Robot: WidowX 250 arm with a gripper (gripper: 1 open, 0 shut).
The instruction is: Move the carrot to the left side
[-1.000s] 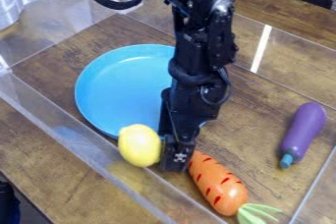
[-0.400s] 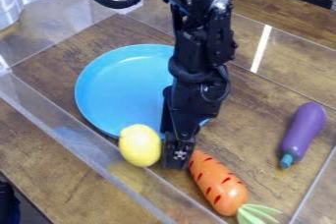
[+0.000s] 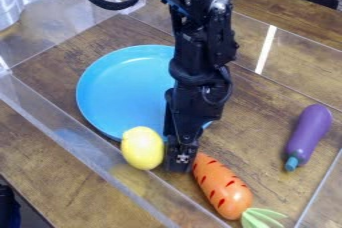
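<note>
Carrot (image 3: 221, 187): lies flat on the wooden table, orange body with thin dark stripes, pale green leafy top pointing to the lower right corner; its narrow end sits just beside the claw tip, and whether the two touch cannot be told.
Claw (image 3: 179, 159): points straight down at the table, right at the carrot's upper-left end; the black fingers merge into one dark shape here, yet the jaws stand fully spread with nothing between them.
Arm (image 3: 201, 62): black, rising almost upright from the claw above the carrot's upper-left end, then bending toward the top left of the view, with a cable loop at the top.
Lemon (image 3: 143, 148): round and yellow, left of the carrot, just on the far side of the claw from it.
Plate (image 3: 114, 87): blue and round, up and to the left of the carrot, behind the lemon; the arm stands over its right edge.
Eggplant (image 3: 309, 134): purple with a blue-green stem, right of the carrot and well apart from it.
Table (image 3: 54, 177): dark wood, bounded by clear walls around the carrot and the rest.
</note>
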